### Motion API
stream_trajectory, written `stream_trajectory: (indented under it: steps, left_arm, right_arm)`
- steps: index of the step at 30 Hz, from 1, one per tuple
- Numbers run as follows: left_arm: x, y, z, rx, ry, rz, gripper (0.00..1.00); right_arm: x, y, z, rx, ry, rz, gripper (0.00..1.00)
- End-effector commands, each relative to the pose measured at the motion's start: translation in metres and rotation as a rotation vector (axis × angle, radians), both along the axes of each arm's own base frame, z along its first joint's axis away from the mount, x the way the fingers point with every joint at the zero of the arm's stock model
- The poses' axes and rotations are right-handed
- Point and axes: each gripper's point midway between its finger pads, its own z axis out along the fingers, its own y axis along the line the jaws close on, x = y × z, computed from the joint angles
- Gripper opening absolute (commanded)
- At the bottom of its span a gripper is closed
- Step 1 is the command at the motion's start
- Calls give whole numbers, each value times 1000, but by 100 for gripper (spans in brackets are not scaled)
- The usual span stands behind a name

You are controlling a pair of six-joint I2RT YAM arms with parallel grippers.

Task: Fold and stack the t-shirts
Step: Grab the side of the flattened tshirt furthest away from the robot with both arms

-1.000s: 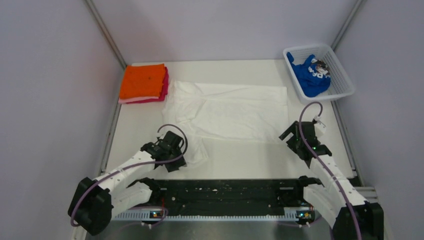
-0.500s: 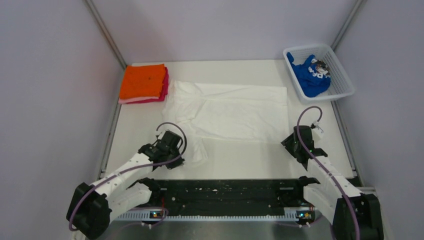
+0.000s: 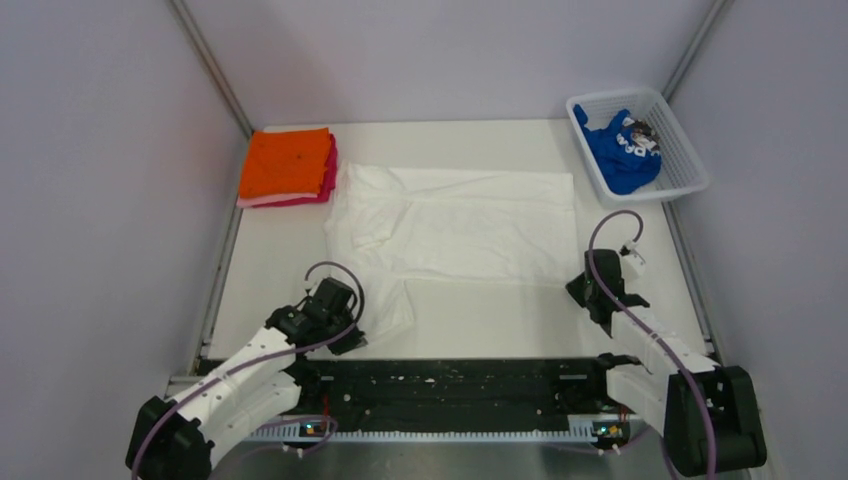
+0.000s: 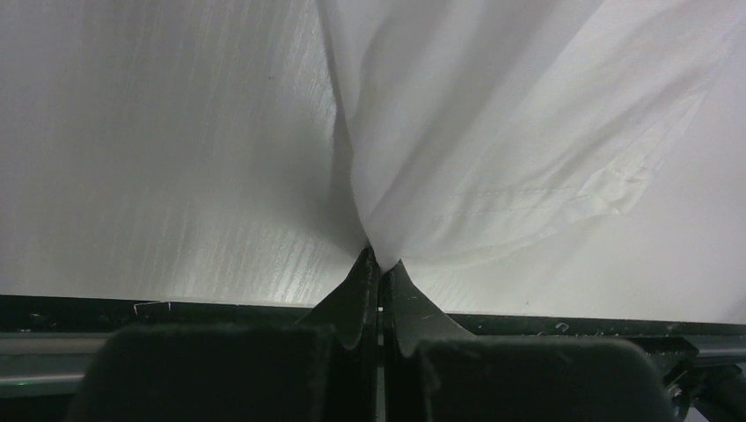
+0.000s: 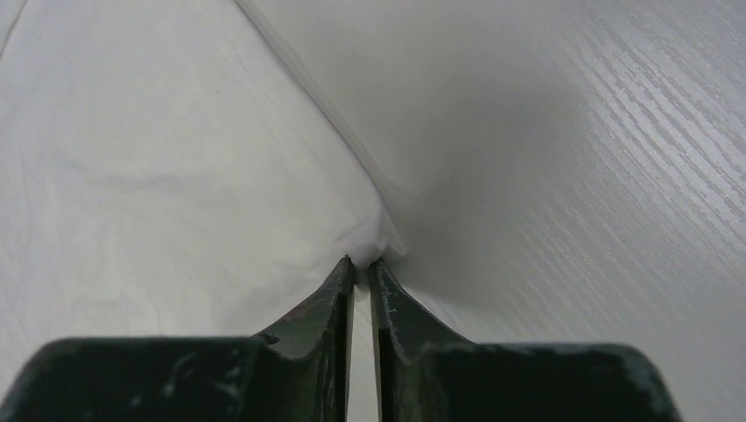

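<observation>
Here white t-shirt (image 3: 470, 225) corners pinched: left end effector (image 4: 380, 264), right end effector (image 5: 362, 262)

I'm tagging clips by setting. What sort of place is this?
Probably a robotics lab test cell, not a home: plain grey partition walls on metal posts, two white robot arms bolted to a black rail, and a white table with a white plastic mesh basket.

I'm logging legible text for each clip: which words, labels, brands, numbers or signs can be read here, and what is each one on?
White lettering on the blue t-shirt in the basket: too small and crumpled to read.
White t-shirt: no text shows.
Orange t-shirt: only a tiny dark speck, not readable as text.
Both wrist views: no text.
Nothing in these pictures can be quoted.
</observation>
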Motion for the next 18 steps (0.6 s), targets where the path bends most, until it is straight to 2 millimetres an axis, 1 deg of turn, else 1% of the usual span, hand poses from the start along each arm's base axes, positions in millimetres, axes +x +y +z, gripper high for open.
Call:
stream_trajectory:
  steps: [1, 2, 4, 6, 10, 12, 14, 16, 18]
  left_arm:
    - [-11, -8, 3, -64, 32, 2, 0]
    - [-13, -8, 4, -74, 34, 5, 0]
    - [-19, -9, 7, -97, 36, 8, 0]
    - [-24, -11, 15, -133, 29, 10, 0]
    - [-30, -23, 30, -240, -2, -20, 0]
    - [-24, -31, 42, -288, -53, -46, 0]
    - [-13, -43, 56, -344, -114, -81, 0]
    - [7, -58, 74, -400, -199, -112, 0]
    - [32, -71, 95, -421, -302, -135, 0]
  right_arm:
    - [-3, -7, -3, -35, 27, -24, 2]
    - [-5, -7, -1, -34, 26, -24, 0]
    - [-10, -7, 4, -31, 24, -21, 0]
    - [-21, -8, 9, -36, 38, -18, 0]
    - [-35, -8, 21, -35, 26, 4, 0]
    - [-36, -3, 25, -16, 7, 36, 0]
    - [-33, 2, 27, -4, 2, 58, 0]
    - [-28, 2, 33, -16, 2, 69, 0]
    - [-19, 1, 40, -36, 1, 77, 0]
